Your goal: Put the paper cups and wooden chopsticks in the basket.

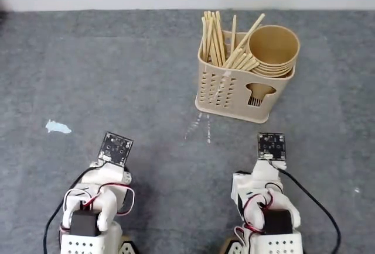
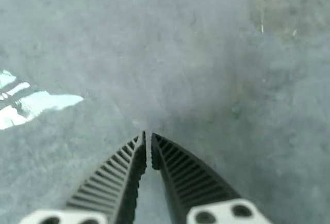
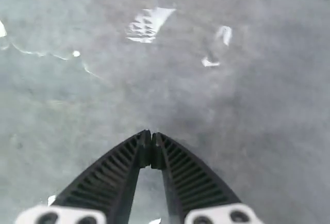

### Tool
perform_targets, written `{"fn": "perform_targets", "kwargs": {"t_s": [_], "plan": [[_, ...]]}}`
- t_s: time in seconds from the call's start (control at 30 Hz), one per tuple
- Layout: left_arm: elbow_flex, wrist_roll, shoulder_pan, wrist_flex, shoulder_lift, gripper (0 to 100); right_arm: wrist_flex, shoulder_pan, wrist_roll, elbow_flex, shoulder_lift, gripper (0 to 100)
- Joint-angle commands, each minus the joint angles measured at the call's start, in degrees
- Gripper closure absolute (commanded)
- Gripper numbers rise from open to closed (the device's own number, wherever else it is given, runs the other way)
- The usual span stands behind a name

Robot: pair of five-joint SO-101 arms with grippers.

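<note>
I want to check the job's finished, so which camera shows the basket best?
The high view: the basket stands whole at the far side, paper cups and wooden chopsticks inside. The wrist views face grey mat beyond the shut left pincer and right pincer, so they don't help.

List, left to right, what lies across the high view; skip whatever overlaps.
From the left: pale scrap on the mat → left arm → wooden chopsticks → paper cups, the last two standing in the basket.

The paper cups [image 1: 273,48] stand nested in the basket [image 1: 225,92], right of the wooden chopsticks [image 1: 212,36].
</note>
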State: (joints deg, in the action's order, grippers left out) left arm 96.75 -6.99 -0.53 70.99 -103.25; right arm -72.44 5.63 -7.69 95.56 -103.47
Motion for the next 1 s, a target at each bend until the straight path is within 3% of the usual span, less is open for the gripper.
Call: {"fn": "perform_targets", "kwargs": {"t_s": [0.0, 0.17, 0.97], "plan": [[-0.3, -0.8, -0.3, 1.1, -0.8, 99, -2.2, -4.1, 0.3, 0.9, -0.4, 98.7], [-0.3, -0.4, -0.2, 1.2, -0.8, 99, -2.4, -7.5, 0.3, 0.9, -0.5, 98.7], [-0.3, -0.4, -1.8, 1.1, -0.8, 99, -2.4, -7.1, 0.3, 0.9, -0.5, 98.7]]}}
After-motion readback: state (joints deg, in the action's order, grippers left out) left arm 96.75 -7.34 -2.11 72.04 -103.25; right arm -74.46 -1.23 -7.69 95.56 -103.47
